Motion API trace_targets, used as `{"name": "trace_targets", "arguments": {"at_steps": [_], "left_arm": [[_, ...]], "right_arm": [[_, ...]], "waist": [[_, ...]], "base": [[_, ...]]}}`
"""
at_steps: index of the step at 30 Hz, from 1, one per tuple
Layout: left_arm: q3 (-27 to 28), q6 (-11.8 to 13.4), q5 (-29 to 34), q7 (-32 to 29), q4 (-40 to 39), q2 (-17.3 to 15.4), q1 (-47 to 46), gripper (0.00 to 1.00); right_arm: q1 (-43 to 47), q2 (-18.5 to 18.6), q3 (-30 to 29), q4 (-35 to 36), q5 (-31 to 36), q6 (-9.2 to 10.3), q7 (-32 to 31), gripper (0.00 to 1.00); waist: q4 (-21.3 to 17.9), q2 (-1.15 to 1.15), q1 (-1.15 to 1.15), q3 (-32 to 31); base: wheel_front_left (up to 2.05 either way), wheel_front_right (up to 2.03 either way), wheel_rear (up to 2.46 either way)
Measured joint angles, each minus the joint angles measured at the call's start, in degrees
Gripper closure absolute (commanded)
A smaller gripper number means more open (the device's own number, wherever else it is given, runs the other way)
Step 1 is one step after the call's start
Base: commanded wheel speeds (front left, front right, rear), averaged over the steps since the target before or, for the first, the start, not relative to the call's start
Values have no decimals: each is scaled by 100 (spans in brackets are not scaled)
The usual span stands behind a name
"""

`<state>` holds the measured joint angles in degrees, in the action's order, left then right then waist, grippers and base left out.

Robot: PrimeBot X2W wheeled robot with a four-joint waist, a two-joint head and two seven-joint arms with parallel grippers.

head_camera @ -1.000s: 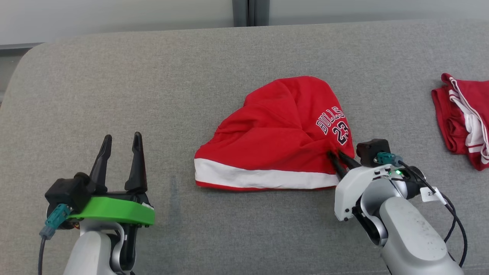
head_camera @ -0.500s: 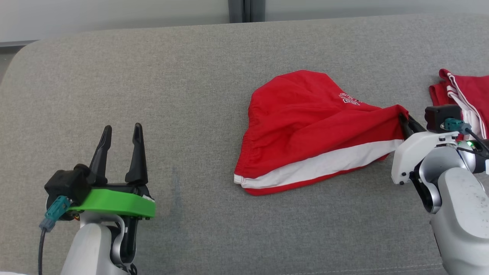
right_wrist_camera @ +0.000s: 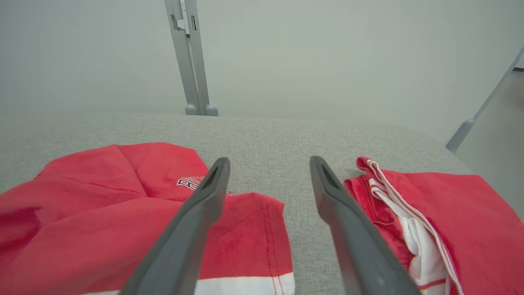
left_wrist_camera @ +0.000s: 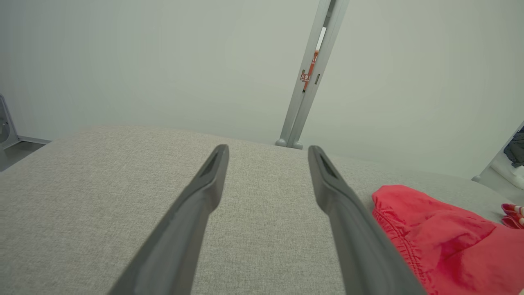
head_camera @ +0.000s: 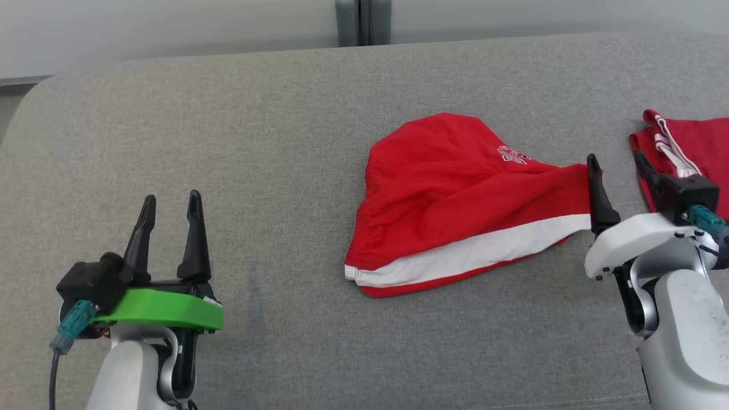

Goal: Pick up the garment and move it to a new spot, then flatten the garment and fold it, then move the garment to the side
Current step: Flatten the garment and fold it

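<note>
Garment [head_camera: 455,210] here is a pair of red shorts with a white band [head_camera: 467,250] along the lower edge. It's lying rumpled on the grey surface [head_camera: 228,114], a bit right of centre in the head view, with some white lettering [head_camera: 512,155] half tucked into a crease. Looks like thin, floppy cloth, so it should be light and not fragile, but it'll sag and bunch wherever it isn't supported. One-point grabs will probably just drag it into a wedge. Best bet is likely the corners: the right-hand corner by the white band, plus the gathered edge [head_camera: 364,228] at the left, so it can be pulled taut between both arms. The right pincer [head_camera: 616,165] is spread wide and holding nothing. In the head view its near finger stands right at that right-hand corner, and from the wrist view the corner lies under that finger, but it's hard to say if it's actually brushing the cloth. Its other finger points toward a second red garment [head_camera: 689,142] at the right edge. The left pincer [head_camera: 172,199] is at the lower left, well apart from the shorts, also wide open and empty.
</note>
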<state>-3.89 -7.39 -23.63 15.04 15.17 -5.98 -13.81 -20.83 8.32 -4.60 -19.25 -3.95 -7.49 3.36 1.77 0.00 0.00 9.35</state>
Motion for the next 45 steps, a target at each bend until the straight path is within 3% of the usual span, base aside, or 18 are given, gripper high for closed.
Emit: {"name": "trace_targets", "arguments": {"at_steps": [8,21,34,39,45], "left_arm": [[167,0,157,0,-70,71,313,0],[147,0,182,0,252,164,741,0],[27,0,189,0,248,165,756,0],[-589,-1,-55,0,457,103,737,0],[-1863,-1,-628,-85,999,-127,348,0]], "right_arm": [[491,-41,166,359,51,0,744,0],[876,-38,504,35,-58,0,732,0],[876,-38,514,53,-196,0,610,0],[811,-19,483,-23,-288,0,442,0],[560,122,454,-383,-493,0,-16,0]], "waist": [[-177,0,0,-290],[-365,0,0,-776],[-339,0,0,-696],[-327,0,0,-590],[-306,0,0,-377]], "base": [[0,0,0],[0,0,0],[0,0,0],[0,0,0],[0,0,0]]}}
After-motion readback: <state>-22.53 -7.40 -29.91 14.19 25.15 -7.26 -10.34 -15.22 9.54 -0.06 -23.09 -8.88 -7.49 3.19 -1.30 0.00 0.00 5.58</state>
